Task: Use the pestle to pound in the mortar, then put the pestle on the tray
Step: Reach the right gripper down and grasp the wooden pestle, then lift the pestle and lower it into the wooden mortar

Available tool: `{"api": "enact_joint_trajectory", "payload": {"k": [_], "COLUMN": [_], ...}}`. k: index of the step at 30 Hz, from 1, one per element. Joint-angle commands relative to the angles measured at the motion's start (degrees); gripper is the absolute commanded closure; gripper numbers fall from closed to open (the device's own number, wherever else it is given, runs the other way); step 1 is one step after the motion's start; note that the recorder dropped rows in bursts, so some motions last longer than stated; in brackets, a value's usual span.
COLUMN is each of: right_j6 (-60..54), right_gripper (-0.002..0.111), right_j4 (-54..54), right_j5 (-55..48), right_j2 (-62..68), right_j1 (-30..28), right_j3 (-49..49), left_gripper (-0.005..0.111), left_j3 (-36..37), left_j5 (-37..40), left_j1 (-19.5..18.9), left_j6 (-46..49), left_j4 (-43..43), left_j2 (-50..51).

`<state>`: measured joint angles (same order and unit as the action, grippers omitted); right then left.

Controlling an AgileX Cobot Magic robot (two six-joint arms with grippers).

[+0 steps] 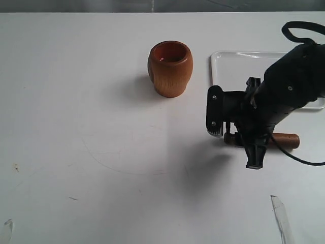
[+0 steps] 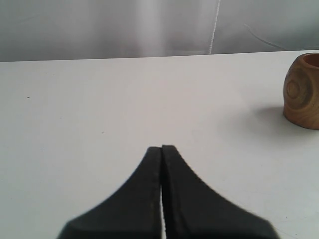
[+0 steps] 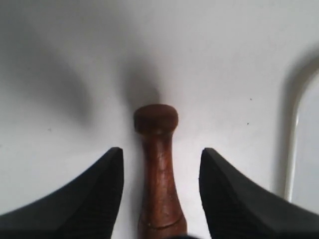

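Right pincer point(image 3: 160, 150) spread wide, pointing downward, left pincer point(image 2: 161, 148) fingers pressed together

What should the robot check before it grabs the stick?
1. The right hand is open: ok.
2. The pestle lies on the table, between the fingers: ok.
3. The fingers are low enough to grip: cannot tell.
4. The mortar stands upright, nothing over its mouth: ok.
5. The tray shows bare space: ok.
6. The left hand is shut and apart from the mortar: ok.
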<state>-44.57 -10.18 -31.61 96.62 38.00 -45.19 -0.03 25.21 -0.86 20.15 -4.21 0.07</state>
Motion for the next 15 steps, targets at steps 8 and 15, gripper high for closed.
{"api": "enact_joint_trajectory", "payload": {"k": [8,15], "right_j6": [1.32,13.12], "right_gripper": [0.081,0.108], "right_j4": [-1.10,-0.86], "right_j5": [2.77,17.70], "right_j2": [4.34,1.17], "right_j1": [-0.82,-0.69], "right_j3": [0.08,-1.59], "left_gripper": [0.107,0.107], "left_j3": [0.03,0.03], "left_j5": [-0.17,-0.17], "left_j1": [0.44,0.44], "left_j6": [-0.47,-0.47], "left_j4": [0.42,0.42], "left_j2": [-0.07,-0.07]}}
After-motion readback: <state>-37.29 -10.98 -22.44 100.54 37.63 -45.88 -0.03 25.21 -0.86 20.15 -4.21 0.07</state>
